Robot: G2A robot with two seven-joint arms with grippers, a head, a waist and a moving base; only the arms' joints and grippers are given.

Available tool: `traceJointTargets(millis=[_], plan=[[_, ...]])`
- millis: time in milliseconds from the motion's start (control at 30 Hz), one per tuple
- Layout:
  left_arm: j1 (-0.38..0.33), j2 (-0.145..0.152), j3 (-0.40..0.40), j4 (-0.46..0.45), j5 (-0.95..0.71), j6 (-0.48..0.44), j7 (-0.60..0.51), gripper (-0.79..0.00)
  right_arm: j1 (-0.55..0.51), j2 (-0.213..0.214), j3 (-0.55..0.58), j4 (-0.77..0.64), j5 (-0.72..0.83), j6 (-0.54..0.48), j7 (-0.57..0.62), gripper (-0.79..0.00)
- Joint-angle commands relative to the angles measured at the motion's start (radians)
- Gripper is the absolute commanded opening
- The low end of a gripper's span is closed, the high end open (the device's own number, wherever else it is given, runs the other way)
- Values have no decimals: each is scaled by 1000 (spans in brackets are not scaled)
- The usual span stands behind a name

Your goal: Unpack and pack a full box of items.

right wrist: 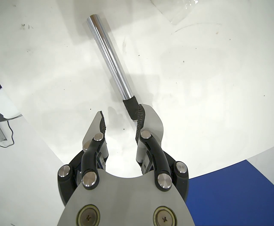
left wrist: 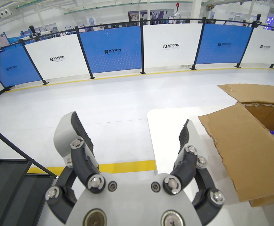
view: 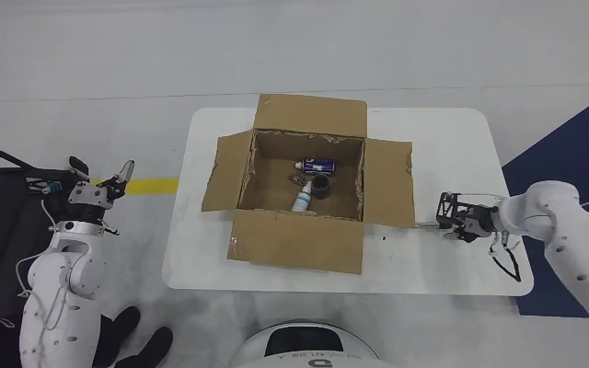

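Observation:
An open cardboard box (view: pixel 294 241) stands mid-table with all flaps folded out. Inside lie a blue and white tube (view: pixel 319 166), a white bottle (view: pixel 303 197) and a black round item (view: pixel 322 188). A shiny metal rod (right wrist: pixel 111 57) with a black grip end (right wrist: pixel 131 107) lies on the white table (view: pixel 442 267) right of the box. My right gripper (right wrist: pixel 121 110) is open low over the table, and the rod's grip end rests against one finger pad (right wrist: pixel 140 117). My left gripper (left wrist: pixel 130 117) is open and empty, held beyond the table's left edge, over the floor.
A black rack (left wrist: pixel 19 184) stands on the floor by the left arm, near a yellow floor line (view: pixel 152 186). The box's left flap (left wrist: pixel 239 149) juts toward the left gripper. Clear plastic (right wrist: pixel 177 8) lies on the table beyond the rod.

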Motion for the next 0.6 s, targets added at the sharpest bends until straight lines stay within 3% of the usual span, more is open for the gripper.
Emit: traceJointTargets(millis=[0, 567], plan=[[0, 0, 0, 0, 0, 0, 0, 0, 11, 12, -28, 3, -33, 0, -45, -449], [0, 0, 0, 0, 0, 0, 0, 0, 190, 62, -299, 85, -248, 0, -356, -443]])
